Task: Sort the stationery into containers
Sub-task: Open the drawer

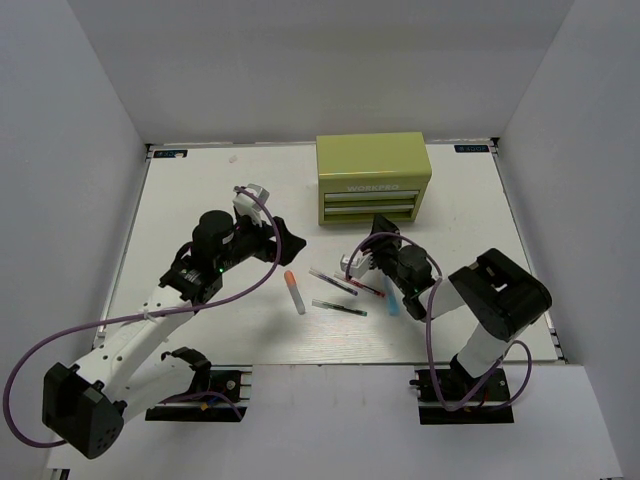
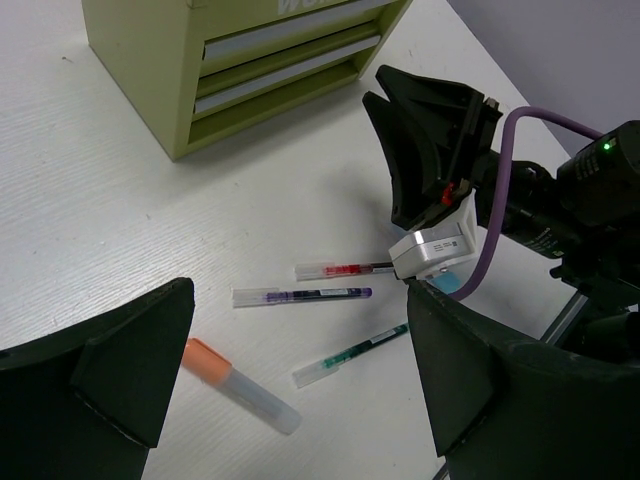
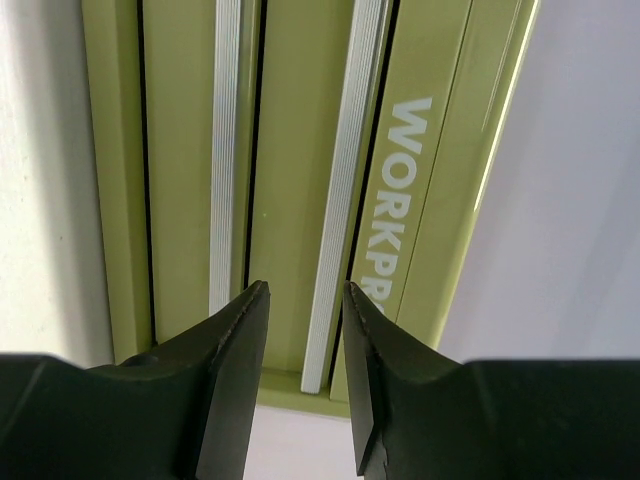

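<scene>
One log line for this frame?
left gripper open | right gripper barely open, facing tool chest | drawers shut | pens on table

Bare table [image 1: 200, 190] lies open left of the tool chest [image 1: 373, 165], but the right gripper [image 1: 383, 224] crowds its shut drawers [image 1: 368, 205], and scattered pens [image 1: 338, 307] and a marker [image 1: 295, 291] litter the strip between the arms.
</scene>
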`<state>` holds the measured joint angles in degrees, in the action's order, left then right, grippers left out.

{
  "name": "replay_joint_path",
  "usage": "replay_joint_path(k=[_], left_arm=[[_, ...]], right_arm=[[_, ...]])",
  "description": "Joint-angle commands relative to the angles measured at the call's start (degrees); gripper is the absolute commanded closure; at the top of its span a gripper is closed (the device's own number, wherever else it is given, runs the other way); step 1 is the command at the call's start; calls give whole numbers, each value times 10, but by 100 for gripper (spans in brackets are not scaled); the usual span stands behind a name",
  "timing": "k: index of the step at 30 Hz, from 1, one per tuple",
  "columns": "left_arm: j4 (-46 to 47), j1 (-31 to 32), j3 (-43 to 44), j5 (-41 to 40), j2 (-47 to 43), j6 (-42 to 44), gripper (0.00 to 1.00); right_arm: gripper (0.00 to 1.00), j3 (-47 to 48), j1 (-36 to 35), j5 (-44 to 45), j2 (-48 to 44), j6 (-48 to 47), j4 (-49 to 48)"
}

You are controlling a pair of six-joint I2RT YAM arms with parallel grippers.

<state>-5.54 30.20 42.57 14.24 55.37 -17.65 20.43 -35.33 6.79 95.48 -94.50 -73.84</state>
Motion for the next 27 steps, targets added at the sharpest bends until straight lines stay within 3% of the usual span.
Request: replay_joint_path(k=[1, 8, 15, 19, 24, 26, 27], left_arm=[[5, 3, 1, 8, -19, -2, 3], [5, 8, 1, 8, -25, -2, 3], [5, 8, 1, 8, -25, -2, 3], [5, 8, 1, 8, -25, -2, 3], [18, 8, -4, 21, -4, -2, 3], [18, 8, -4, 27, 9, -2, 3], [24, 8, -4, 34, 20, -2, 3]], right_arm=[[58, 22, 1, -16, 14, 8, -344], [58, 44, 0, -12, 30, 16, -343], [57, -15, -4, 16, -59, 134, -337], [57, -37, -3, 46, -165, 203, -244], [57, -10, 3, 54, -277, 386, 72], [57, 16, 4, 42, -316, 424, 126], [57, 23, 5, 35, -328, 479, 207]])
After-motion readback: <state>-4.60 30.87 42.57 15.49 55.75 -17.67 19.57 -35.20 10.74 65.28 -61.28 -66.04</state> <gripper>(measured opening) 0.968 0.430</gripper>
